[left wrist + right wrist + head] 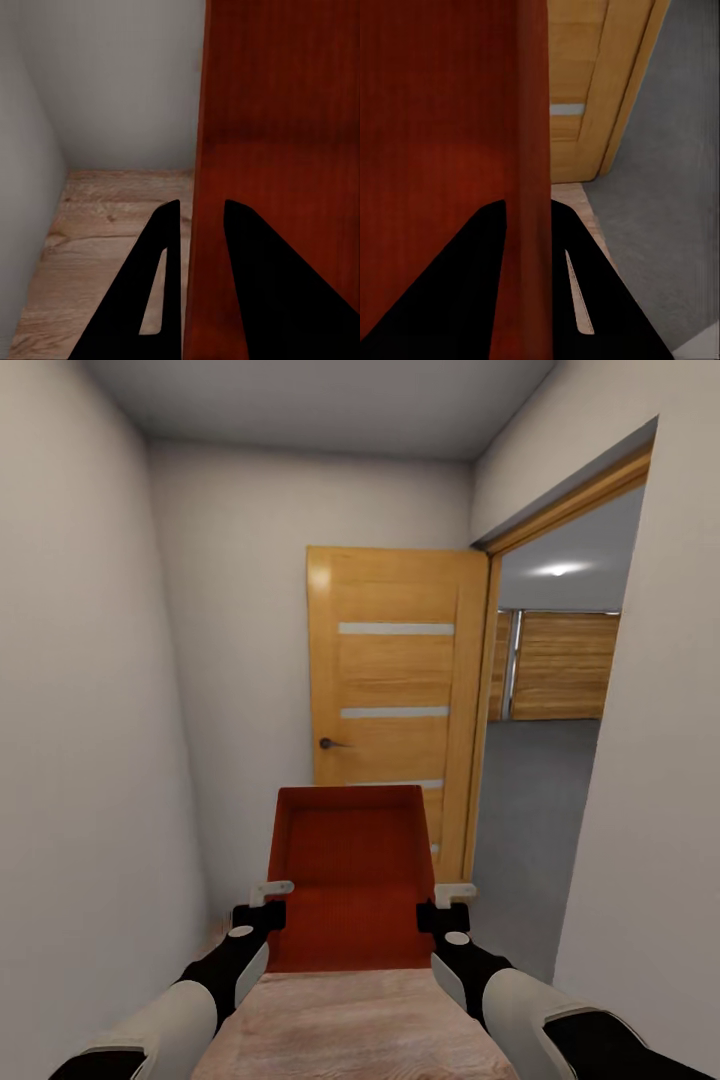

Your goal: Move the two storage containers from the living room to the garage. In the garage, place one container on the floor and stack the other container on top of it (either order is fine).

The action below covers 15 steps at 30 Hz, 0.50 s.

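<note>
One orange-red open-top storage container [350,880] hangs in front of me, tilted so that its ribbed inside faces the head camera. My left gripper [268,905] is shut on its left wall and my right gripper [445,908] is shut on its right wall. In the left wrist view the left gripper [201,204] straddles the container's wall [277,150]. The right gripper [526,201] does the same on the container's wall [529,112] in the right wrist view. Through a doorway at the right I see the garage's dark grey floor [530,810].
I stand in a narrow hallway with a light wood-plank floor [350,1020] and pale walls close on the left [80,760] and right [650,860]. An orange-wood door [395,700] with glass slats stands open ahead. Wooden panels [560,665] line the garage's far side.
</note>
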Available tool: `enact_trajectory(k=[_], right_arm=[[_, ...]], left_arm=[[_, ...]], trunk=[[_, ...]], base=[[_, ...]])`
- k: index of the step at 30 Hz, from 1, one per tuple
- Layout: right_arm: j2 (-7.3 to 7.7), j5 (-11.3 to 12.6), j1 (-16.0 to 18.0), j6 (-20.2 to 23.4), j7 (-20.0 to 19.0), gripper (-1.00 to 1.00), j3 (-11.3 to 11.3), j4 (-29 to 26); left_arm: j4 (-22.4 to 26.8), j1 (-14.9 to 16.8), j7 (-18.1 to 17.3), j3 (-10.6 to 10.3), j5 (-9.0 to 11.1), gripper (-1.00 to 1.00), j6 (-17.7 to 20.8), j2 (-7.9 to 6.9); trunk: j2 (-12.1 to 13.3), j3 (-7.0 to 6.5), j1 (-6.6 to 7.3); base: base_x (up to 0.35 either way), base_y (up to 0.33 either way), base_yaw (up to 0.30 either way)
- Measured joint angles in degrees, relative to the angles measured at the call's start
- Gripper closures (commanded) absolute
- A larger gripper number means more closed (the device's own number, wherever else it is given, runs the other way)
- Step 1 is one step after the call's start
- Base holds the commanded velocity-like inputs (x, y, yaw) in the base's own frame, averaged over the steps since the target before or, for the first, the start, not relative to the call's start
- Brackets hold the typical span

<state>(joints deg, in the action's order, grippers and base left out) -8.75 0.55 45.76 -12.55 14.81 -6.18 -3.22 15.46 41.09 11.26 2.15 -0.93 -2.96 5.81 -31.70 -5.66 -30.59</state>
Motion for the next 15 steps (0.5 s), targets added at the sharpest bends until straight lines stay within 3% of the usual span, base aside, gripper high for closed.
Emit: enact_trajectory(k=[15], right_arm=[[-0.03, -0.02, 0.01, 0.03, 0.01, 1.00, 0.08, -0.01]], left_arm=[[0.06, 0.01, -0.04, -0.02, 0.02, 1.00, 0.08, -0.03]], trunk=[[0.00, 0.00, 0.00]], base=[[0.010, 0.003, -0.283]])
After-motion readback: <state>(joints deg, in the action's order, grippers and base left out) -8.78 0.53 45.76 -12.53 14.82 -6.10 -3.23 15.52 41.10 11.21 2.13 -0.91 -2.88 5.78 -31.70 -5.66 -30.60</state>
